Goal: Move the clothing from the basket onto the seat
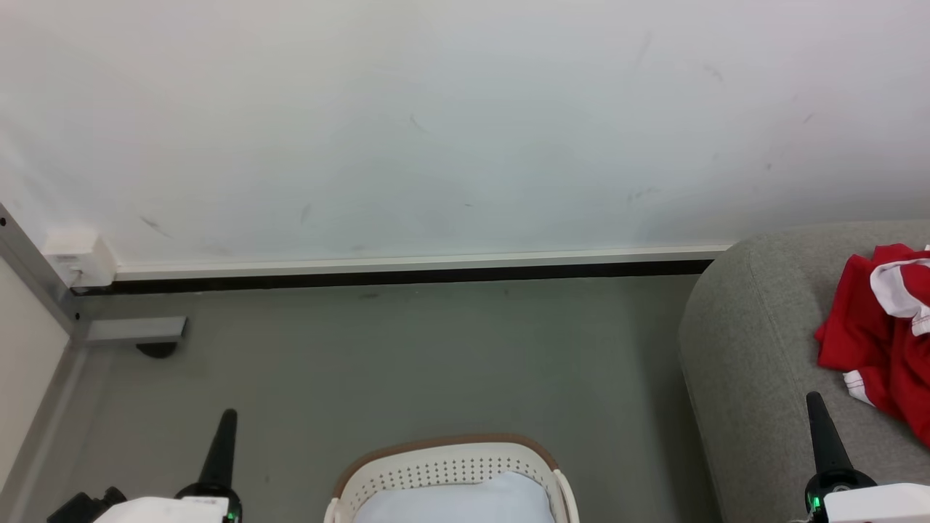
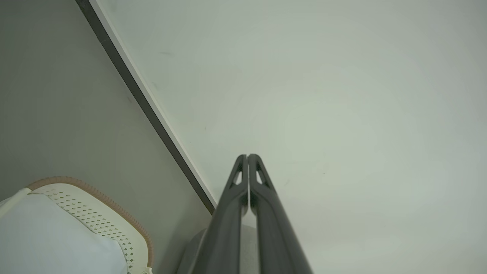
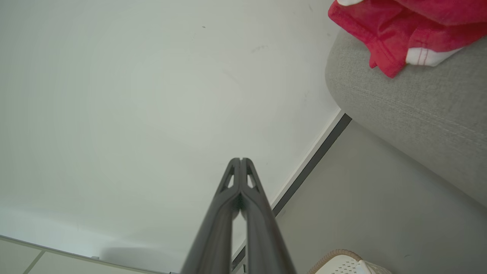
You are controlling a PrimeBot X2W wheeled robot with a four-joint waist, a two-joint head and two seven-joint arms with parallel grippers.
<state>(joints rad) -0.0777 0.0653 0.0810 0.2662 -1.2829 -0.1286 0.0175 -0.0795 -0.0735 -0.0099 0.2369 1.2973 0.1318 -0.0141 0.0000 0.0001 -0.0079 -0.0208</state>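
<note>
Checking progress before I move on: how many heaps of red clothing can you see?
1. The red clothing lies on the grey sofa, right of the basket. The basket shows a pale cushion on top; garments beneath it could be hidden.

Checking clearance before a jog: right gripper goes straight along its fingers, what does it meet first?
Probably the white wall: the right gripper, shut, points at bare wall above the dark skirting. The sofa with the red clothing lies off to one side. Distance unclear.
</note>
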